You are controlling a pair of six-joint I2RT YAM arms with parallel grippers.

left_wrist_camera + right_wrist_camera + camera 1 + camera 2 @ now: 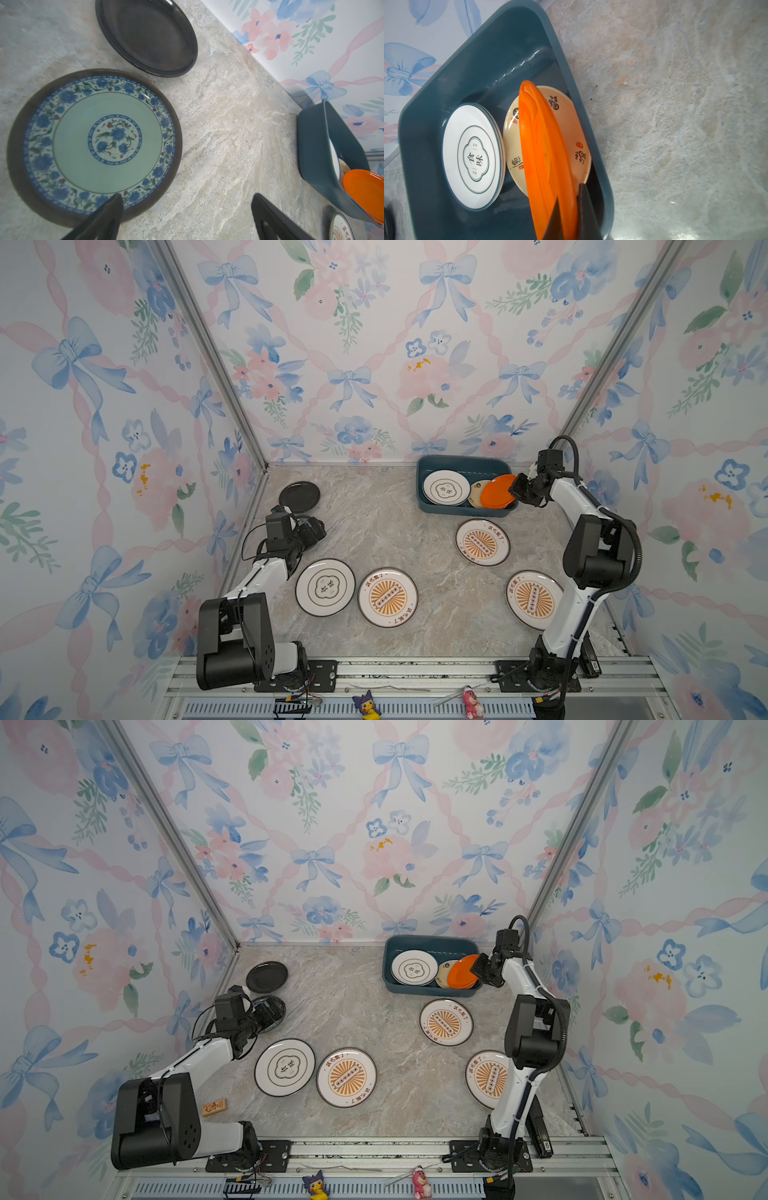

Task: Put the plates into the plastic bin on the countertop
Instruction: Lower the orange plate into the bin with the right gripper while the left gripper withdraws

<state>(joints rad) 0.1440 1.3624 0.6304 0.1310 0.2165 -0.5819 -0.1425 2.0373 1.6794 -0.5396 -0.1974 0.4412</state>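
Right gripper (569, 193): we see its jaws clamped on the rim of the orange plate (544, 145), which is tilted steeply over the right end of the bin (467, 62).
Bin contents: we count a white cloud plate (446, 488) lying at the left and a cream plate (571, 128) beneath the orange one.
Bin place: back right of the countertop (395, 531), against the wall.
Left gripper (187, 197): jaws wide apart and holding nothing; in our wrist view one finger overlaps the rim of the blue flower plate (104, 135).
Black plate (149, 35): flat, just beyond the blue flower plate.
Loose plates: we find a second cloud plate (325, 587) just beside the front sunburst plate (387, 597), the far sunburst plate (482, 542) near the bin, and the right sunburst plate (534, 599) partly behind the right arm.
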